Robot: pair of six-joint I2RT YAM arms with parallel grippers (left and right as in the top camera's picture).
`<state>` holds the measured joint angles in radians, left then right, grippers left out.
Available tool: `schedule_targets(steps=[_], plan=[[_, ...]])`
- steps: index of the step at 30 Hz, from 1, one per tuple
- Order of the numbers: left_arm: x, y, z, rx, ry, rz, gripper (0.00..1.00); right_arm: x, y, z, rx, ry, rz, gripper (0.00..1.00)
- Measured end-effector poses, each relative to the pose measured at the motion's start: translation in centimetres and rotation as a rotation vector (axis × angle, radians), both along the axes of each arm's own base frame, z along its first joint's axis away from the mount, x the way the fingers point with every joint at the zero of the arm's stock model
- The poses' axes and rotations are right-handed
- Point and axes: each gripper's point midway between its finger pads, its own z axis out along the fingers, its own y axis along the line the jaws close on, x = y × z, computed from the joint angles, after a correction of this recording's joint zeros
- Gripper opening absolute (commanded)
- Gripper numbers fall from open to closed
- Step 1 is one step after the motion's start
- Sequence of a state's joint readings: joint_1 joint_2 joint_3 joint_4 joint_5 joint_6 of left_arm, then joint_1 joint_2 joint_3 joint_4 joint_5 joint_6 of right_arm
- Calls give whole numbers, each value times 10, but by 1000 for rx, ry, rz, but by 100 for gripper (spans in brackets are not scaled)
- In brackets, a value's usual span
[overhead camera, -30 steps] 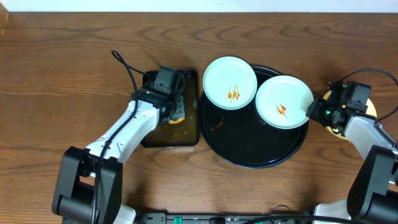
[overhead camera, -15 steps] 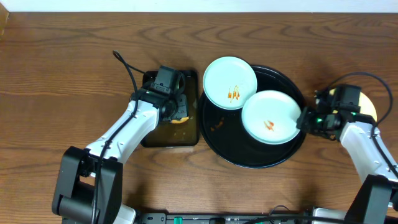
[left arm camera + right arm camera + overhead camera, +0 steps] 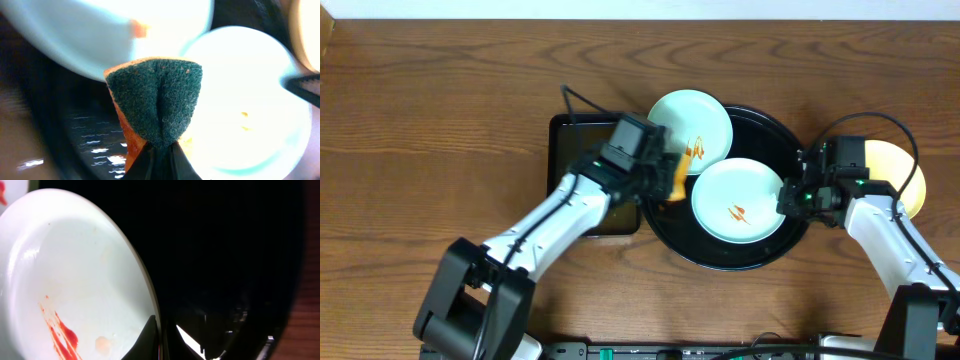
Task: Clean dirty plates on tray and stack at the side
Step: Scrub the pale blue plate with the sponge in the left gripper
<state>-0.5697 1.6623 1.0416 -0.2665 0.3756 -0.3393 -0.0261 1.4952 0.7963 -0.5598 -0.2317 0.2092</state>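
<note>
Two pale bluish-white plates lie on the round black tray point(image 3: 672, 228). One plate point(image 3: 692, 122) sits at the tray's upper left, sauce-smeared. The other plate point(image 3: 738, 200) is in the tray's middle, with an orange smear. My right gripper point(image 3: 787, 200) is shut on its right rim; the right wrist view shows the fingers point(image 3: 162, 337) pinching the rim of this plate point(image 3: 75, 275). My left gripper point(image 3: 663, 180) is shut on a green-and-orange sponge point(image 3: 157, 100) and holds it over the tray, at the left edge of the held plate point(image 3: 250, 100). A cream-yellow plate point(image 3: 900, 172) lies on the table at the right.
A rectangular black tray point(image 3: 575, 150) with brownish water lies left of the round tray, partly under my left arm. My left arm's black cable point(image 3: 582, 100) loops over its back edge. The table is brown wood all round.
My right gripper dragged the held plate left, from the tray's right edge to its middle. My left gripper lifted the sponge from the rectangular tray and moved right, over the round tray.
</note>
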Motion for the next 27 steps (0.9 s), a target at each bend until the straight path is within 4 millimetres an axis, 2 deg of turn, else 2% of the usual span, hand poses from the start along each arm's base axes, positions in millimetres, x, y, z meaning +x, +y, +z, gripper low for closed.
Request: schedule_targets(steps=[6, 12, 16, 19, 22, 27], plan=[[-39, -47, 4, -41, 24, -103, 8, -4, 11, -4, -19, 23, 10, 1], [-60, -77, 12, -88, 27, -129, 8, -6, 19, -7, -27, 35, 17, 1], [-66, -87, 13, -96, 27, -110, 8, -11, 26, -8, -26, 54, 35, 1], [-64, -90, 13, -105, 28, -83, 8, -13, 30, -8, -27, 58, 47, 1], [-60, -94, 2, -112, 52, -53, 8, -14, 32, -8, -26, 59, 50, 1], [-59, -108, -26, -142, 126, -38, 8, -14, 31, -8, -27, 60, 50, 1]])
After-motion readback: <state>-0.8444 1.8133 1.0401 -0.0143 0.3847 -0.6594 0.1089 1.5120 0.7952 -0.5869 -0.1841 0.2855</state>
